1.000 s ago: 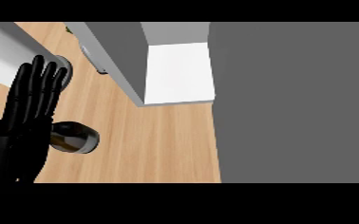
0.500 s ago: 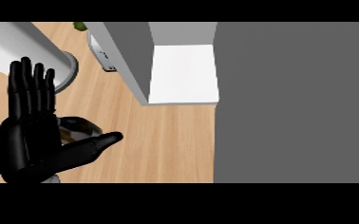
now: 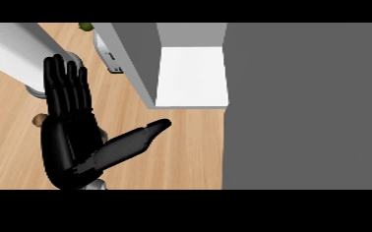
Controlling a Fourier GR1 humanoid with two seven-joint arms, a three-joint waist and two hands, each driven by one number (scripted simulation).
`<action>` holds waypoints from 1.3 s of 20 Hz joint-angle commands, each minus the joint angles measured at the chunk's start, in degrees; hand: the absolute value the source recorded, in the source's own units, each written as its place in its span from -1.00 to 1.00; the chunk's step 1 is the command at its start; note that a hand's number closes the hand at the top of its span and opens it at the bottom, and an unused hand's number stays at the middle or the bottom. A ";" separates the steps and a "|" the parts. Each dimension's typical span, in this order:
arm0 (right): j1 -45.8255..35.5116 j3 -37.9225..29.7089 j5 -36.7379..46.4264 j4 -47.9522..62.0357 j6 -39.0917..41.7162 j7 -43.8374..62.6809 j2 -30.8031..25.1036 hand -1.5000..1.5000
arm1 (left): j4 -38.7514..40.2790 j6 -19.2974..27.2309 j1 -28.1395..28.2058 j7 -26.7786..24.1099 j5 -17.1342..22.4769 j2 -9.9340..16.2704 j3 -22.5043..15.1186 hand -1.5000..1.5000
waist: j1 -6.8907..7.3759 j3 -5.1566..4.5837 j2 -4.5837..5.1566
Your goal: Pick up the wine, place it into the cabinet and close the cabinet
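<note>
a single black hand [image 3: 69, 142] is seen at the lower left of the head view, over the wooden counter [image 3: 174, 157]. by its place at the view's left it is taken as the left hand. its fingers [image 3: 65, 86] are held straight and together, pointing away from the robot, and the thumb [image 3: 134, 140] is spread wide to the right; nothing is gripped.

the wine cannot be made out; only a small tan bit [image 3: 36, 121] shows at the hand's left edge, and what it is cannot be told.

beyond the fingertips and to their left, a white rounded object [image 3: 25, 59] is seen. to the right of the fingers, the open cabinet [image 3: 190, 76] is seen, its white shelf bare, with a grey side wall [image 3: 138, 59] nearest the hand. a small green thing [image 3: 86, 27] lies beyond the fingertips.
</note>
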 commanded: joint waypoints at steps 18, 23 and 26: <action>-0.87 -1.65 -1.97 -8.71 -2.27 9.24 0.67 -1.00 | -6.72 11.83 -3.06 21.91 -22.72 -0.08 -8.98 -1.00 | 0.23 0.00 -0.08; -3.32 1.41 0.99 -10.35 -4.91 13.28 1.74 -1.00 | -13.82 4.65 -2.11 27.33 -25.23 -0.06 -2.72 -1.00 | 0.41 -0.02 -0.13; -4.52 -4.33 -2.74 -6.98 -2.57 10.99 -0.39 -1.00 | -15.32 3.91 1.52 26.06 -21.55 1.96 0.01 -1.00 | 0.31 -0.02 -0.02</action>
